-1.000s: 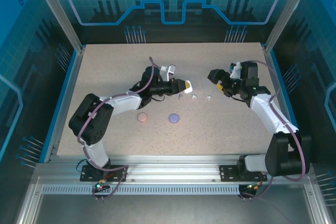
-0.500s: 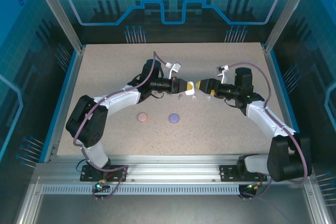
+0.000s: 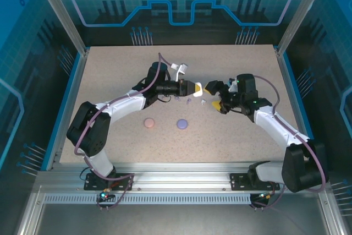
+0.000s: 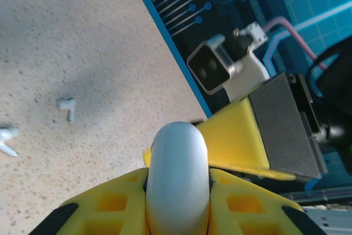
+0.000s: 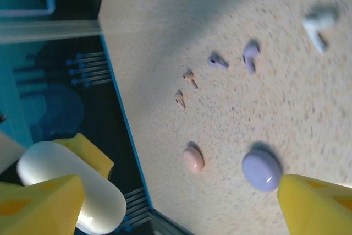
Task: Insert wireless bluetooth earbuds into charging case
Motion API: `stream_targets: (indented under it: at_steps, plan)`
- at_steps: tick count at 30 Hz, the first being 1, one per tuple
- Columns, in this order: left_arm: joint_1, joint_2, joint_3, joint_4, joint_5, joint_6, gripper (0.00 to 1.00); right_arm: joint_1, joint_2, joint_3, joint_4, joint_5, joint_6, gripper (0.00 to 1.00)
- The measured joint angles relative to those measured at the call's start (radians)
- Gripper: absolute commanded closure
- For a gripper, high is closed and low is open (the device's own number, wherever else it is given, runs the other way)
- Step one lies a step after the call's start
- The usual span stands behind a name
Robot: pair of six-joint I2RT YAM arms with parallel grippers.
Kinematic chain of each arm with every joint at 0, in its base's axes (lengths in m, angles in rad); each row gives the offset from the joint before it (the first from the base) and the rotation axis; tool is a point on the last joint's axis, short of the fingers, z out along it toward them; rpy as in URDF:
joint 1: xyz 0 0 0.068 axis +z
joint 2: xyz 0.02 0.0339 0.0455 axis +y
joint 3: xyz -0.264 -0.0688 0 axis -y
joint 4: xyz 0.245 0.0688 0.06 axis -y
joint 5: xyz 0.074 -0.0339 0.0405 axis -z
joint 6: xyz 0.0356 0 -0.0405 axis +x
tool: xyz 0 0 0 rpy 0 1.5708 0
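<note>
My left gripper (image 3: 192, 87) is shut on the white charging case (image 3: 197, 88), holding it above the table; in the left wrist view the case (image 4: 177, 174) stands between the yellow fingers (image 4: 104, 202). My right gripper (image 3: 215, 96) is open just right of the case, and the case (image 5: 71, 191) lies beside its left finger (image 5: 41, 205). On the table under them lie the earbuds: white (image 5: 318, 23), purple (image 5: 250, 56) and pale pink (image 5: 190, 78). Two white earbuds (image 4: 67, 105) also show in the left wrist view.
A pink case (image 3: 148, 122) and a purple case (image 3: 182, 124) lie shut on the speckled table (image 3: 121, 75), nearer the arm bases. A blue rim (image 3: 66, 103) and frame posts bound the table. Open room lies at the back and the front right.
The right gripper swung in from the right toward the held case, its jaws wider. The left gripper carried the case slightly up and right.
</note>
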State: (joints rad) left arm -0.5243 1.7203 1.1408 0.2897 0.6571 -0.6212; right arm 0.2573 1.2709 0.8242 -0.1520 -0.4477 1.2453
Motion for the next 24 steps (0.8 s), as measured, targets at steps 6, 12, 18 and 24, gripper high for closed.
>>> stream_targets:
  at_steps: [6, 12, 18, 24]
  plan:
    - [-0.039, -0.012, -0.023, -0.005, -0.107, 0.066, 1.0, 0.072, -0.028, 0.098, -0.101, 0.175, 0.2, 0.07]
    - [-0.058, -0.012, -0.033, -0.004, -0.15, 0.097, 1.0, 0.104, -0.028, 0.151, -0.129, 0.262, 0.28, 0.08]
    - [-0.068, -0.012, -0.033, 0.0, -0.174, 0.105, 1.0, 0.142, 0.021, 0.161, -0.135, 0.288, 0.322, 0.1]
    - [-0.082, -0.012, -0.033, 0.004, -0.175, 0.105, 1.0, 0.167, 0.064, 0.175, -0.116, 0.294, 0.352, 0.14]
